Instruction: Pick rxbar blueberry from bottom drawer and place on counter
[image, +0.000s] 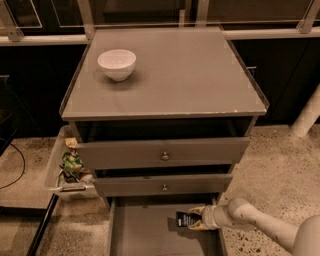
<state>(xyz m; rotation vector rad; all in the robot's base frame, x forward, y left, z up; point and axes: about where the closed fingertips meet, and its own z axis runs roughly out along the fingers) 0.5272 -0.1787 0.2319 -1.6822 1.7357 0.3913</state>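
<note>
The bottom drawer (145, 235) is pulled out, its flat grey floor showing. My gripper (194, 220) reaches in from the right and is shut on the rxbar blueberry (186, 219), a small dark bar with pale print, held above the drawer floor near its right side. The counter (185, 75) is the grey cabinet top above the drawers.
A white bowl (117, 64) stands on the counter's back left. Two knobbed drawers (163, 156) sit above the open one. A clear bin with snack packets (70, 167) stands at the cabinet's left. A white post (307, 117) is at the right.
</note>
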